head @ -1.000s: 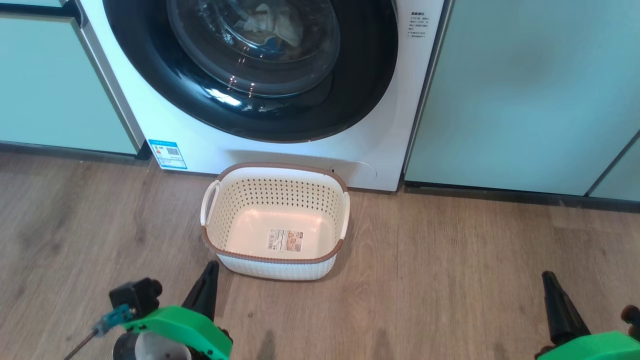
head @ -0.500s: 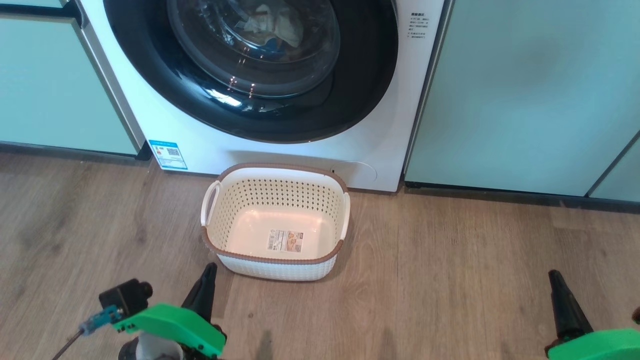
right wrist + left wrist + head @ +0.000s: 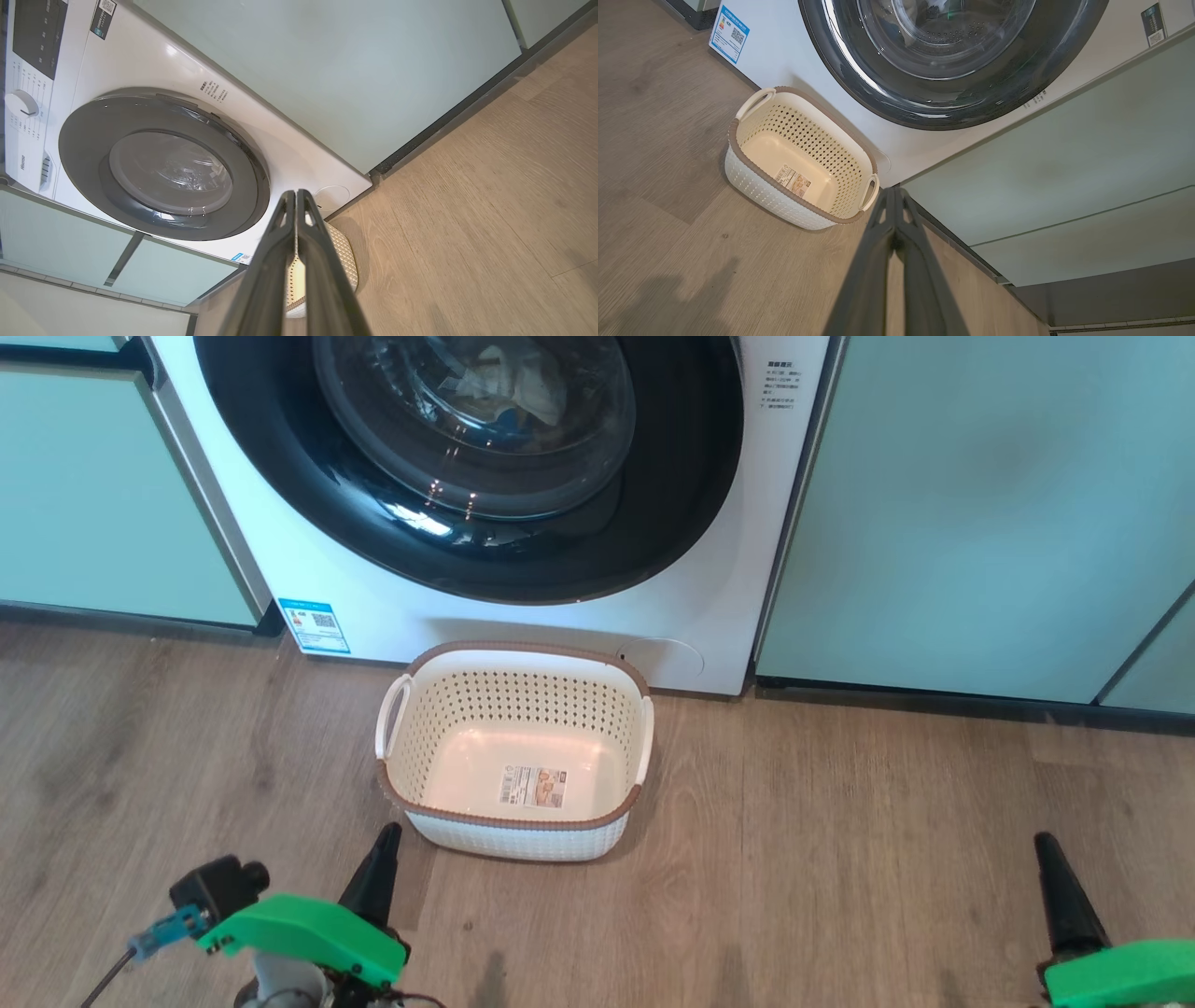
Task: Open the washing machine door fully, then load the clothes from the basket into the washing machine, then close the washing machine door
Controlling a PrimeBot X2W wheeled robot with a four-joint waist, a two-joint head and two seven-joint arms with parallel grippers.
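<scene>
Clothes (image 3: 509,383), soft pale cloth, sit behind the shut, glossy black-rimmed round glass washing machine door (image 3: 672,476); the cream perforated plastic basket (image 3: 523,650) below stands empty. In the left wrist view, the left gripper (image 3: 893,196) is pinched together, empty. In the right wrist view, the right gripper (image 3: 296,198) is likewise. The door seems stiff and slick; I'd hook its rim edge.

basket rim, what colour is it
Brown. The basket rim shows best in the head view, above the cream perforated sides.
</scene>
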